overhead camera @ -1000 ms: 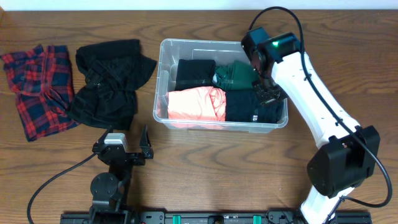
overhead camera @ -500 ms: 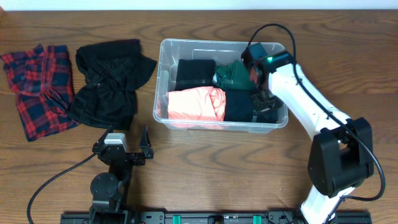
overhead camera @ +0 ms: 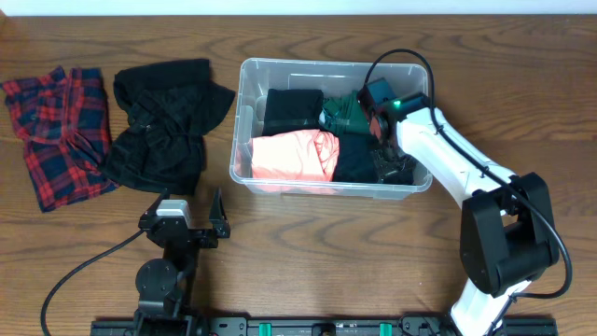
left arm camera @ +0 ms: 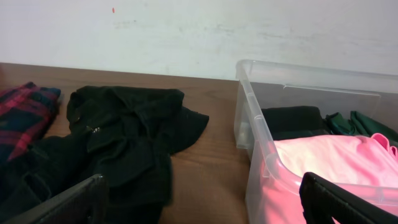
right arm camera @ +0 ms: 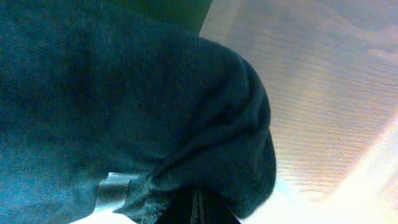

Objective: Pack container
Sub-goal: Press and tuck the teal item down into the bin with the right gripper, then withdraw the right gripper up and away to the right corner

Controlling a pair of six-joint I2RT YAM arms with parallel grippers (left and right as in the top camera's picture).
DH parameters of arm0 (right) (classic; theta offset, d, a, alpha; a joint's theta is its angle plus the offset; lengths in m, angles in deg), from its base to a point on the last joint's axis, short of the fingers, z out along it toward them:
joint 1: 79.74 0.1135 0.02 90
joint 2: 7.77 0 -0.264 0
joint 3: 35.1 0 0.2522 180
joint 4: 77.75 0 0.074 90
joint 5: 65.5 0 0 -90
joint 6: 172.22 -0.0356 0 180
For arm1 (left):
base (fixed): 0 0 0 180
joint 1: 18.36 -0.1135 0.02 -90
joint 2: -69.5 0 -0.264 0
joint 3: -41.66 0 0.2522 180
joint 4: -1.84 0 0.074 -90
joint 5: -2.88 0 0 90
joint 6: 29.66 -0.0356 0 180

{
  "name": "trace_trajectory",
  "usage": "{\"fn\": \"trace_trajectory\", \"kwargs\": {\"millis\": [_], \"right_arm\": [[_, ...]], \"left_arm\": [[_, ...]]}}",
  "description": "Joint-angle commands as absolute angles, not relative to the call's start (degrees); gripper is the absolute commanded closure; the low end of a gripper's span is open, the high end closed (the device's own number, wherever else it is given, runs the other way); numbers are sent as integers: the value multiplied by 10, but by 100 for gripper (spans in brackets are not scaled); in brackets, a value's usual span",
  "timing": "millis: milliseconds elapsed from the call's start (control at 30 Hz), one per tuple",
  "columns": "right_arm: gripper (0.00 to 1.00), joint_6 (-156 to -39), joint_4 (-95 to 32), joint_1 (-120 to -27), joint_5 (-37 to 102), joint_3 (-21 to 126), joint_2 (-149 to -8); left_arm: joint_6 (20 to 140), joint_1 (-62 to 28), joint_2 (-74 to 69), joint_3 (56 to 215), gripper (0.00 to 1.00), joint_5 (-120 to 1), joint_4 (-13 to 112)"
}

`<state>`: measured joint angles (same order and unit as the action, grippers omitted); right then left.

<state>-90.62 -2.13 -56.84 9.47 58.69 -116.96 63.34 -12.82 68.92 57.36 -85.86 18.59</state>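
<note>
Right claw (overhead camera: pixel 392 161) buried in container (overhead camera: pixel 244 105) against dark cloth (right arm camera: pixel 124 93), grip unreadable; left claw (overhead camera: pixel 185 219) released

The left gripper (left arm camera: pixel 202 202) hangs low over the table (left arm camera: pixel 214 168), its two dark fingers (left arm camera: pixel 68 202) set wide apart at the bottom corners. Ahead on the left lies a crumpled black garment (left arm camera: pixel 124 137), with a red plaid cloth (left arm camera: pixel 22 115) just beside it at the edge. On the right stands the tub (left arm camera: pixel 252 134), holding a pink garment (left arm camera: pixel 329 162) in front, with a black bundle (left arm camera: pixel 295 119) and a green bundle (left arm camera: pixel 364 124) behind it.
</note>
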Motion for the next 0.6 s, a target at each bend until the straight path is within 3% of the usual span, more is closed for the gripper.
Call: {"fn": "trace_trajectory", "kwargs": {"millis": [0, 67, 167, 367, 433, 567], "right_arm": [[90, -911, 2, -565, 97, 643, -1160], [82, -914, 34, -566, 97, 684, -1151], [61, -916, 85, -566, 98, 755, -1138], [10, -920, 127, -582, 99, 879, -1106], [1, -928, 119, -603, 99, 904, -1099], [1, -957, 95, -670, 123, 919, -1097]], "left_arm": [[635, -126, 692, 557, 2, -867, 197], [635, -125, 692, 557, 2, -867, 197], [635, -125, 692, 557, 2, -867, 197], [635, -125, 692, 557, 2, -867, 197], [635, -125, 692, 557, 2, -867, 197], [635, -125, 692, 557, 2, -867, 197]]}}
